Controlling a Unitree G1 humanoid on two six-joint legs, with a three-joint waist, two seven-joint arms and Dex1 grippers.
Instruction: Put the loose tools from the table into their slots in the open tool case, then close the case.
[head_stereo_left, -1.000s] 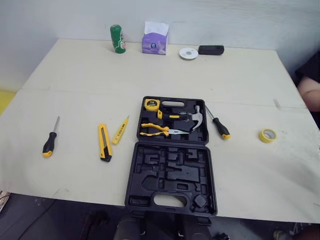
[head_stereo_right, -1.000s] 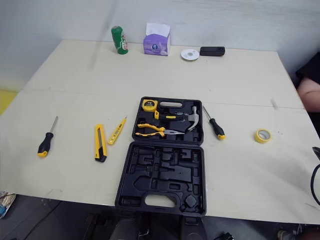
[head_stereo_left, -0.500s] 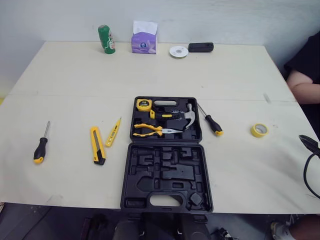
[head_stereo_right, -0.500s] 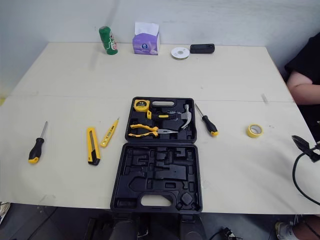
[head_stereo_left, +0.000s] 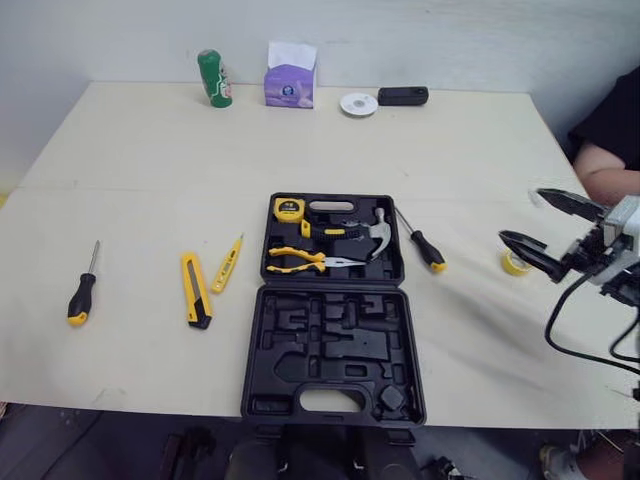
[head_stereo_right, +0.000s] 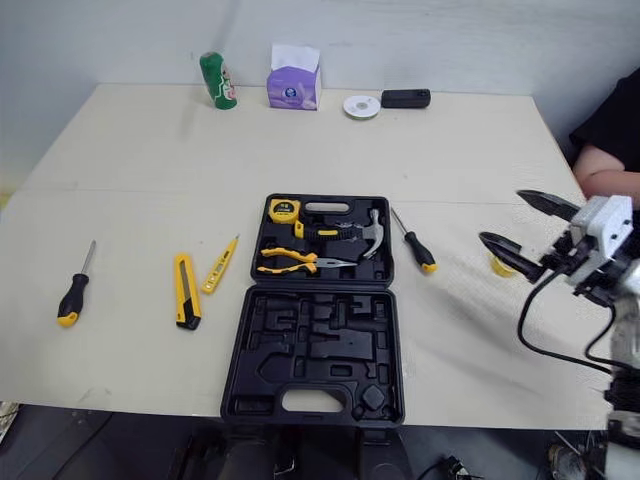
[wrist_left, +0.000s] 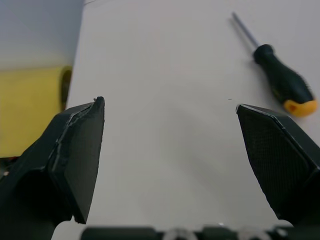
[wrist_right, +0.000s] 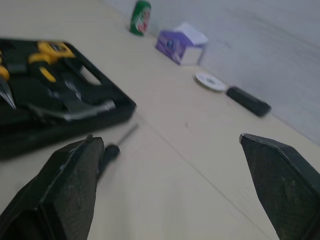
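Finding the black tool case (head_stereo_left: 335, 350) lying open at the middle of the table's (head_stereo_left: 150, 150) front edge. Seeing its far half holding a yellow tape measure (head_stereo_left: 290, 209), a hammer (head_stereo_left: 378, 230) and yellow-handled pliers (head_stereo_left: 300, 261), with the near half's moulded slots lying bare. Noting a black-and-yellow screwdriver (head_stereo_left: 427, 248) lying just beside the case's right wall, a slim yellow tester (head_stereo_left: 228, 263) and a yellow utility knife (head_stereo_left: 195, 290) lying to its left, and a second screwdriver (head_stereo_left: 80, 290) resting near the left edge.

Spotting the right gripper (head_stereo_left: 522, 215) hanging over the table near the right edge, fingers spread wide and gripping nothing, with a roll of yellow tape (head_stereo_left: 511, 266) showing just behind the lower finger. Catching the left gripper (wrist_left: 168, 104) likewise splayed and empty over bare tabletop near that second screwdriver.

Along the back edge, noticing a green can (head_stereo_left: 211, 77), a purple tissue box (head_stereo_left: 290, 75), a white disc (head_stereo_left: 357, 104) and a black device (head_stereo_left: 403, 95). Glimpsing a person's arm (head_stereo_left: 600, 180) beyond the right edge and a pale wall (head_stereo_left: 450, 40) rising behind.
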